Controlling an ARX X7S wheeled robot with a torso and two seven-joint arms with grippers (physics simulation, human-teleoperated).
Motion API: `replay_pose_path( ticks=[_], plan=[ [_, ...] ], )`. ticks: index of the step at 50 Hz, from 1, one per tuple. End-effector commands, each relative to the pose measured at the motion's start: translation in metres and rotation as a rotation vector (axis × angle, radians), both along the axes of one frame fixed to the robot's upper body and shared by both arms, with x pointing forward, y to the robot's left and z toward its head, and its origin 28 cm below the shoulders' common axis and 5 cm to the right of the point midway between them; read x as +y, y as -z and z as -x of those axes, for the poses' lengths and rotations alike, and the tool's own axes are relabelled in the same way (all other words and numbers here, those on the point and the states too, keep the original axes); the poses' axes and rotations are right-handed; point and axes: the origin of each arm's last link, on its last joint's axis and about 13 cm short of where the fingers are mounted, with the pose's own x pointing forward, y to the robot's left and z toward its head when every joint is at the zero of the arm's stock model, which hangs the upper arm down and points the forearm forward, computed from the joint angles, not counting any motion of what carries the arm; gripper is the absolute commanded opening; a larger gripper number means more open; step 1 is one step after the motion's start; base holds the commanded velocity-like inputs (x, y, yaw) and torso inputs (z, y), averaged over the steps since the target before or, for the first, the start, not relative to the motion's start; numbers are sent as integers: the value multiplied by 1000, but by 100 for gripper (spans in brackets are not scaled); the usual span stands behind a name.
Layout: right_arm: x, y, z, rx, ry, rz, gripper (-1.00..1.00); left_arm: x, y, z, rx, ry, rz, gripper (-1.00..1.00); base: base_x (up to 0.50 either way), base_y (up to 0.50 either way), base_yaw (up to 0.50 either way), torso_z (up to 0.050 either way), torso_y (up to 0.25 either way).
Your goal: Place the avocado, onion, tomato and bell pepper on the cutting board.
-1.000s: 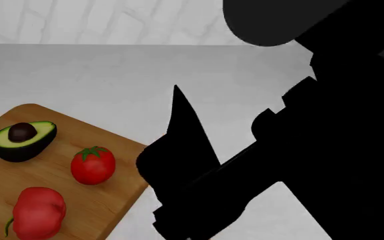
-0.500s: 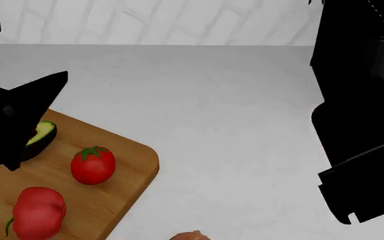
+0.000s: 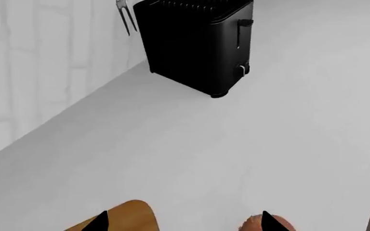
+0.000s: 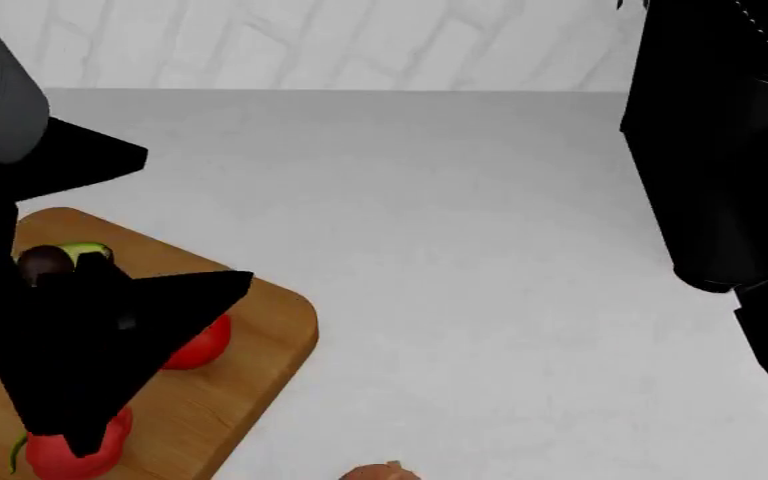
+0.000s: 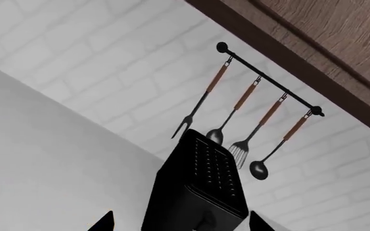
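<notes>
The cutting board [image 4: 272, 312] lies at the left of the head view, with my left arm dark above it. Peeking out from under that arm are the avocado [image 4: 51, 261], the tomato [image 4: 205, 346] and the bell pepper [image 4: 75, 456]. Only the top of the onion [image 4: 381, 472] shows on the counter, off the board at the frame's lower edge. My left gripper [image 3: 185, 225] is open and empty, its tips framing the cutting board corner [image 3: 128, 219] and the onion [image 3: 256, 224]. My right gripper [image 5: 181, 224] is open and empty, raised and facing the wall.
A black toaster [image 3: 196, 44] stands on the white counter by the brick wall. Above the toaster [image 5: 198, 190] hangs a rack of utensils [image 5: 256, 103]. My right arm [image 4: 724, 150] shows only at the head view's right edge.
My left arm has swung right and down over the board, now covering most of the tomato, bell pepper and avocado. The right arm has drawn further off to the right.
</notes>
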Motion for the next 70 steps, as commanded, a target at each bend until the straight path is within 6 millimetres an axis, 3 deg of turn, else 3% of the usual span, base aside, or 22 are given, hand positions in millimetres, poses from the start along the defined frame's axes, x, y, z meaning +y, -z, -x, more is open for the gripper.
replay_pose_path(
  ticks=[1,12,39,56,70],
  plan=[
    [2,-7,-2,-26,-13,3,100,-16,-10,13,31,103,-66,100,0,0,0,0,0],
    [1,-6,0,-24,-4,11,100,-26,-1,11,45,156,-85,100,0,0,0,0,0],
    [-7,5,6,-20,25,-14,100,-65,50,-6,113,269,-145,100,0,0,0,0,0],
    [-10,5,11,-20,31,-17,100,-77,79,-7,152,307,-182,100,0,0,0,0,0],
    [-10,6,14,-20,36,-22,100,-80,100,-20,164,284,-202,100,0,0,0,0,0]
  ],
)
